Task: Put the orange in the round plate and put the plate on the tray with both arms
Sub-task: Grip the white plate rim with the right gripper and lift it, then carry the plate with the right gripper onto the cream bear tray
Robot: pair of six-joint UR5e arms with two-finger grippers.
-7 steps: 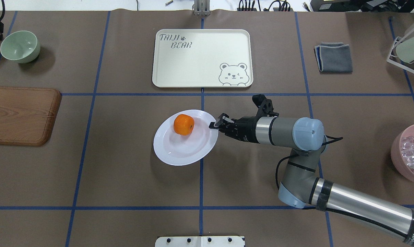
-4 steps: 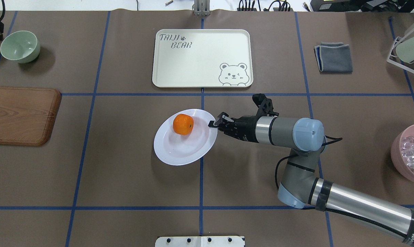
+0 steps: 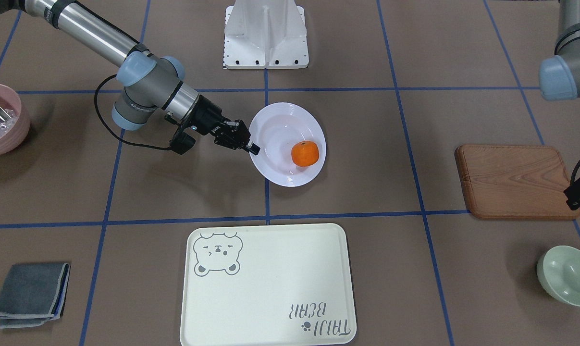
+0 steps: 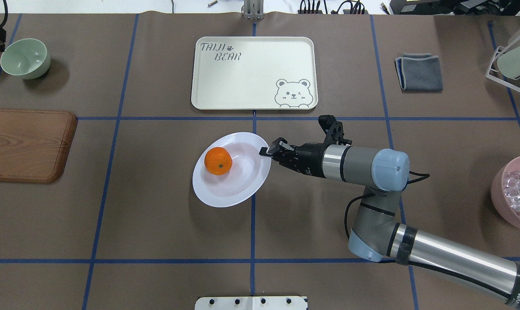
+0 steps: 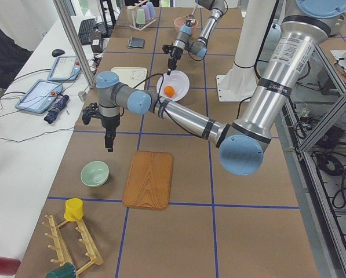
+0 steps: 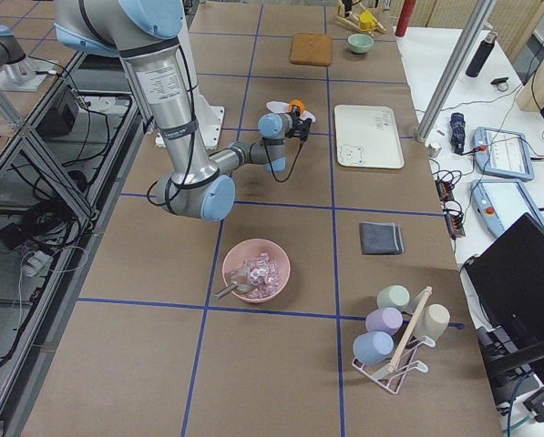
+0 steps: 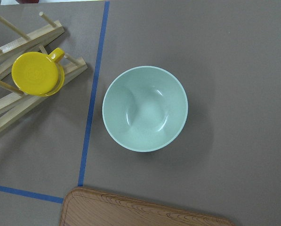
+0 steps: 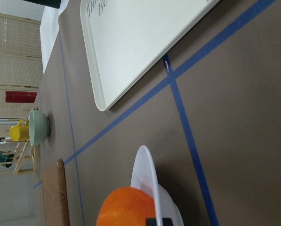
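Observation:
The orange (image 4: 218,161) lies in the round plate (image 4: 238,185), at its left side. My right gripper (image 4: 264,151) is shut on the plate's right rim, and that edge is raised so the plate tilts down to the left. The front-facing view shows the same grip (image 3: 253,149) on the plate (image 3: 280,134), with the orange (image 3: 304,154) inside. The tray (image 4: 253,73) lies bare beyond the plate. My left gripper (image 5: 109,143) hangs far off, over the green bowl and the wooden board; I cannot tell whether it is open or shut.
A brown wooden board (image 4: 25,144) and a pale green bowl (image 4: 26,58) are at the left. A folded grey cloth (image 4: 419,71), a cup rack (image 4: 509,60) and a pink bowl (image 4: 514,193) are at the right. A yellow cup (image 7: 36,73) hangs on a wooden rack.
The right gripper has lifted the plate's right rim and the plate tilts more. The orange has rolled from the plate's upper middle to its left side.

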